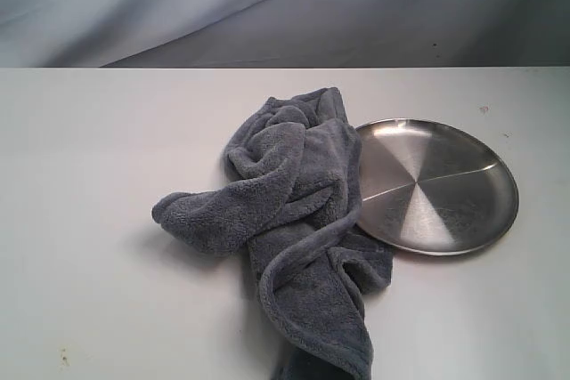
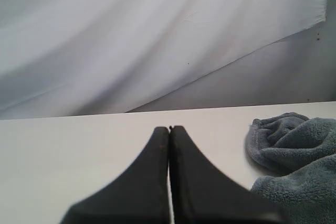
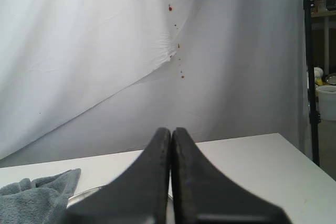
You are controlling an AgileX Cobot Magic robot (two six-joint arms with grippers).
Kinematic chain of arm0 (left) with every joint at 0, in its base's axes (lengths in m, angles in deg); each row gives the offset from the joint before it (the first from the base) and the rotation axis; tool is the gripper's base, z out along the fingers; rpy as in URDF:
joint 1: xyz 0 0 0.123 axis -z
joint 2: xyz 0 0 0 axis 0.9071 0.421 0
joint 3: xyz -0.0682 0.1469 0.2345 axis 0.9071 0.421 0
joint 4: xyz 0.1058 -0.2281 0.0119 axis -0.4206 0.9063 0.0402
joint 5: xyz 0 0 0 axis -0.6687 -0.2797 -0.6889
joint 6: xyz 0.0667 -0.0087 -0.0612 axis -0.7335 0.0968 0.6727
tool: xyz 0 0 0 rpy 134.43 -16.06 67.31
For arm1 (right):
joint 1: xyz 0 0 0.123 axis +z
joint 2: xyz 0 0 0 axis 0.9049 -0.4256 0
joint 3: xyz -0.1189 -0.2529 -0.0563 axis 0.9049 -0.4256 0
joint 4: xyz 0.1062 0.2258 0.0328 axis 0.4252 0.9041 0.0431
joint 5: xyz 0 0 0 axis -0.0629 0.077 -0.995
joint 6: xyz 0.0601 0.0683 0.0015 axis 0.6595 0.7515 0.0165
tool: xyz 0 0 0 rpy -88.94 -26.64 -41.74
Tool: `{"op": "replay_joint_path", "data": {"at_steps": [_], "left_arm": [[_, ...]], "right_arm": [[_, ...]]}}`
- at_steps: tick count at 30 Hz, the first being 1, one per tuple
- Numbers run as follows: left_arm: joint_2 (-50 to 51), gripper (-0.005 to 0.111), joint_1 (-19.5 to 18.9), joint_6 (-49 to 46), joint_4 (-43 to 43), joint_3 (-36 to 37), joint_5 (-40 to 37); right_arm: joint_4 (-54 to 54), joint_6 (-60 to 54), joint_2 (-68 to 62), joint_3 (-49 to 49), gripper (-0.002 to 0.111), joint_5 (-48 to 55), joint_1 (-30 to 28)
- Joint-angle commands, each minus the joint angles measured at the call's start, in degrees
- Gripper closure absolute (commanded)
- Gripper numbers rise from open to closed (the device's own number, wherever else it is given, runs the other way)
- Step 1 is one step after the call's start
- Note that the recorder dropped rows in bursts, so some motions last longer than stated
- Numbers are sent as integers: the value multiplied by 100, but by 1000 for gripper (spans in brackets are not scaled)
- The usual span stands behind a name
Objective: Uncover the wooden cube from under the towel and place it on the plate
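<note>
Fleece towel [image 1: 294,211]: dark blue-grey, bunched in soft folds at the middle of the pale surface [image 1: 89,220]; its right edge lies against the left rim of the plate [image 1: 463,184]
Steel plate: round, shallow, shiny; bare of any load; just right of the towel
Wooden cube: not visible in any view; judged to sit under the raised folds, though which fold hides it cannot be told
Left pincer [image 2: 169,129]: fingers pressed together, holding nothing; well above the surface with the towel off to one side
Right pincer [image 3: 171,130]: fingers likewise pressed together and holding nothing; towel edge and a sliver of plate rim show past it
Towel handling: probably light, limp and plush; it should drape and drag rather than slide stiffly; a pinch on a high ridge or the hemmed edge looks best, then lift away from the plate
Cube handling: likely light, rigid and not fragile; flat opposite faces should suit a straight pinch; it may tumble if the cloth snags it
Count: 1 towel; 1 plate; 0 cubes in sight; 2 pincers
</note>
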Motion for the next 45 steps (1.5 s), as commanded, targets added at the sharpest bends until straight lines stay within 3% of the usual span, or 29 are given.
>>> {"op": "replay_joint_path", "data": {"at_steps": [1, 35, 45], "left_arm": [[-24, 107, -12, 13, 14, 25, 62], [-24, 107, -12, 13, 14, 25, 62], [-24, 107, -12, 13, 14, 25, 62]], "right_arm": [[-25, 9, 24, -15, 108, -62, -12], [92, 27, 24, -15, 108, -133, -12], [2234, 182, 24, -15, 108, -772, -12]]}}
